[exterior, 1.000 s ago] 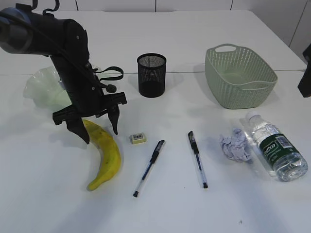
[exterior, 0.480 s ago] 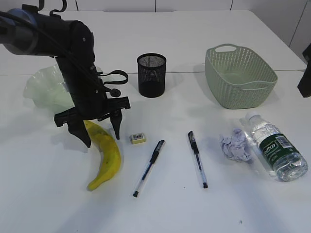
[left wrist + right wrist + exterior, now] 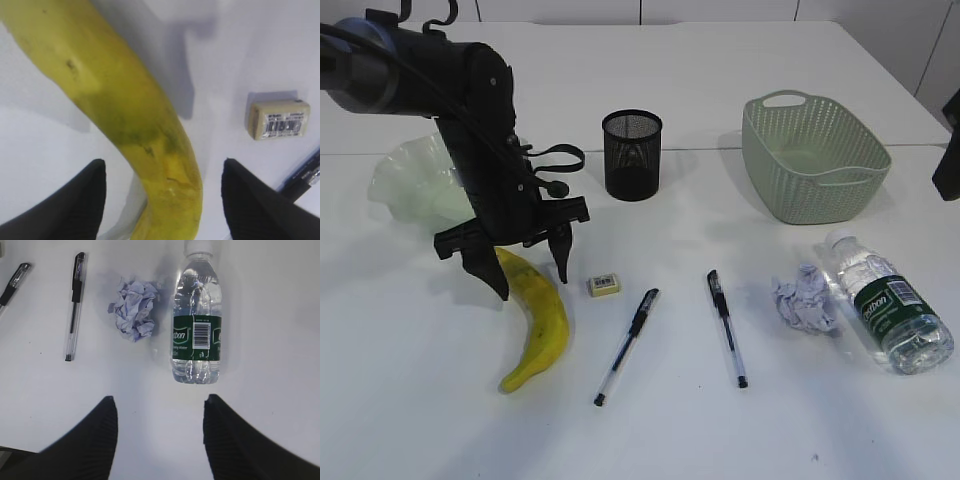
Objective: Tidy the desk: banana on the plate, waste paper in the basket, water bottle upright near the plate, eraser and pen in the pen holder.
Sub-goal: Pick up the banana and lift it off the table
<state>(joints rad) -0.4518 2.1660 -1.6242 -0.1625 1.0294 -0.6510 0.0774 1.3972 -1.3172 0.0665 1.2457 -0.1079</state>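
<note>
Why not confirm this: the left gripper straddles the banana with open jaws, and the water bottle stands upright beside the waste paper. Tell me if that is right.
One error: the water bottle lies on its side, as the exterior view shows. The rest holds: the left gripper straddles the banana, jaws open, and the waste paper is beside the bottle.

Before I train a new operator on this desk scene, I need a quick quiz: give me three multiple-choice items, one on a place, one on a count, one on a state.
1. Where does the eraser lie?
A. inside the pen holder
B. on the desk between the banana and a pen
C. in the basket

2. How many pens lie on the desk?
A. one
B. two
C. four

3. How is the water bottle?
A. lying on its side
B. standing upright
C. held in a gripper

Answers:
1 B, the eraser sits right of the banana and left of the nearer pen.
2 B, that pen and a second pen are the only ones visible.
3 A, it lies flat beside the waste paper, cap toward the basket.
</note>
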